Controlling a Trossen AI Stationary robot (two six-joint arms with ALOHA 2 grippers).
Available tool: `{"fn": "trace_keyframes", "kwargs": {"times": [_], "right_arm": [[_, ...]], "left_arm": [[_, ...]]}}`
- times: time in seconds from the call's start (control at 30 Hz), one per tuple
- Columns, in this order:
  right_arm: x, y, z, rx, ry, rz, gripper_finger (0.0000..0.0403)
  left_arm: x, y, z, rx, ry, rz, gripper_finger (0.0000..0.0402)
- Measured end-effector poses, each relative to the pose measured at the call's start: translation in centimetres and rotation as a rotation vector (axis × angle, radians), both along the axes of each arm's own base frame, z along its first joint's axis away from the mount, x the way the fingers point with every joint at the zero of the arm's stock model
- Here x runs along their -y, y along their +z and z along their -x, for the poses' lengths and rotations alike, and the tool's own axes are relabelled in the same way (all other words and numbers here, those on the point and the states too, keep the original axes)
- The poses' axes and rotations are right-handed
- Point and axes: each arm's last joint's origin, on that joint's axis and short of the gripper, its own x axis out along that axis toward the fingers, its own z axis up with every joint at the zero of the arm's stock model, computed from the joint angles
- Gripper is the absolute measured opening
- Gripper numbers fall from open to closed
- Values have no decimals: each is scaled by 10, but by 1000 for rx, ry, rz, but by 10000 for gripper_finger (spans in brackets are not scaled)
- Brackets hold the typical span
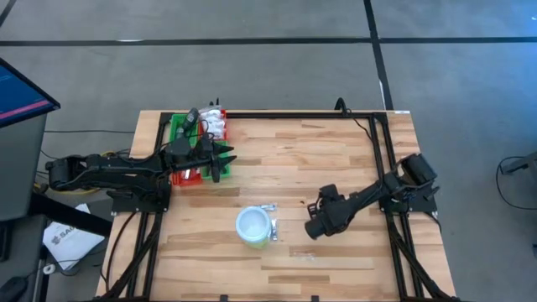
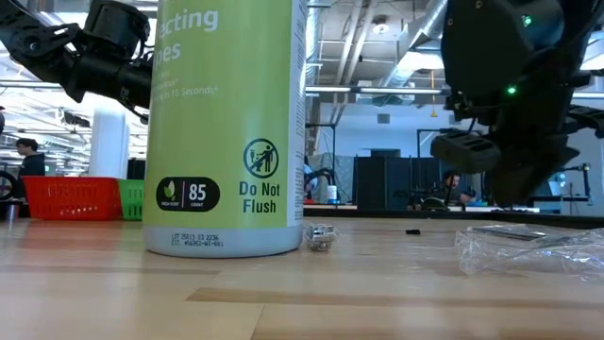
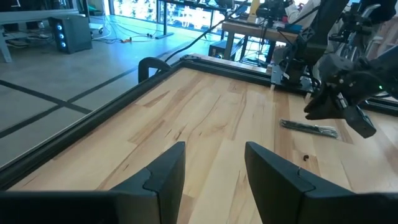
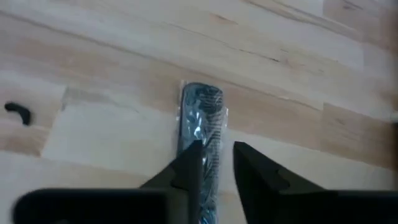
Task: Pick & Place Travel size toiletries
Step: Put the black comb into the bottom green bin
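Here, I'm seeing the right gripper [image 4: 216, 163], slightly parted, straddling a slim dark comb in crinkly clear wrap [image 4: 200, 121], its long axis running away between the fingers.

High view looks straight down on the whole counter [image 1: 336, 168]. Low view sits at counter level, close in front of the tub [image 2: 225, 123], which the high view also shows. Left wrist view looks out across the wood, right wrist view down at it.

Wipes tub [image 1: 253, 226], red-green tray [image 1: 186, 174] — perhaps plastic
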Motion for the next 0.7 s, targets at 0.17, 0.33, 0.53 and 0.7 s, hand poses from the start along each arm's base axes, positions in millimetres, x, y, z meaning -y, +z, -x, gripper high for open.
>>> {"fn": "trace_keyframes", "kwargs": {"times": [0.17, 0.33, 0.53, 0.7], "right_arm": [[0, -7, 0, 37, 3, -19, 155], [5, -13, 5, 17, -16, -5, 214], [8, -28, 6, 113, -15, -24, 228], [13, -30, 4, 119, -11, -30, 213]], "left_arm": [[0, 0, 0, 0, 0, 0, 159], [0, 0, 0, 0, 0, 0, 159], [0, 0, 0, 0, 0, 0, 159], [0, 0, 0, 0, 0, 0, 159]]}}
